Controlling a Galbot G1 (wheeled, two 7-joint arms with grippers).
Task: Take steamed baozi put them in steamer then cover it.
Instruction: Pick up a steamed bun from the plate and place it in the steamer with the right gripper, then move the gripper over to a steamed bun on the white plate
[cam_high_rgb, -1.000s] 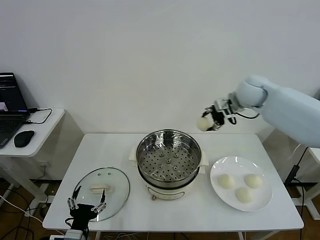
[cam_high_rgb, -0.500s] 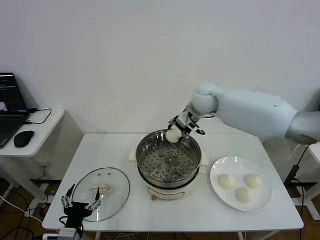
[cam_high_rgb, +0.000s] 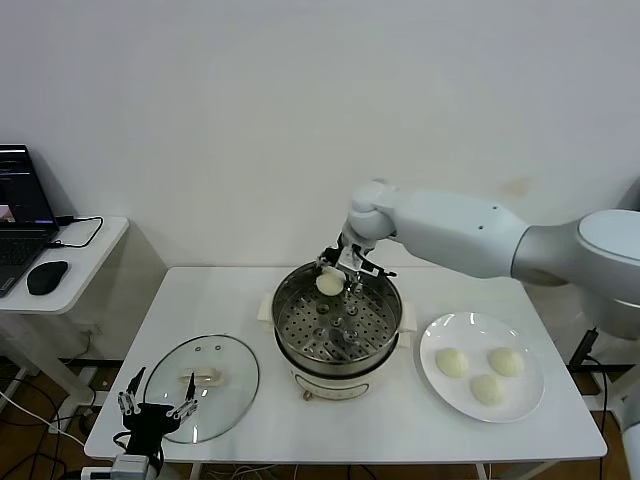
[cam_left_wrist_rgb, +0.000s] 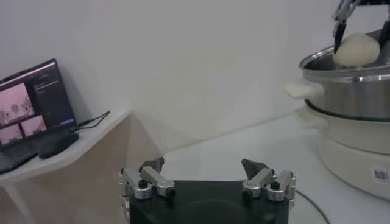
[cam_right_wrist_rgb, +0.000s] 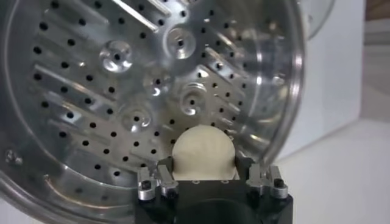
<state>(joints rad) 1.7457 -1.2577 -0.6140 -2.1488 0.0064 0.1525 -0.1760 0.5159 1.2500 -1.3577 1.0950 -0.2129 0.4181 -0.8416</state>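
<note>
The worktop (cam_high_rgb: 400, 420) carries the steamer (cam_high_rgb: 338, 322) at its middle, a glass lid (cam_high_rgb: 225, 378) lying flat toward the robot's left, and a white plate (cam_high_rgb: 445, 389) toward its right. The right arm reaches in over the steamer's far rim; its right tool (cam_high_rgb: 337, 277) is opening its fingers around one bun (cam_high_rgb: 329, 284), just above the perforated floor near the far wall. In the right wrist view that bun (cam_right_wrist_rgb: 203, 153) sits between the fingers against the steel basket (cam_right_wrist_rgb: 91, 122). Three more buns (cam_high_rgb: 484, 372) lie on the plate. The left tool (cam_high_rgb: 155, 411) hangs at the worktop's near edge by the lid, fingers spread, holding nothing.
</note>
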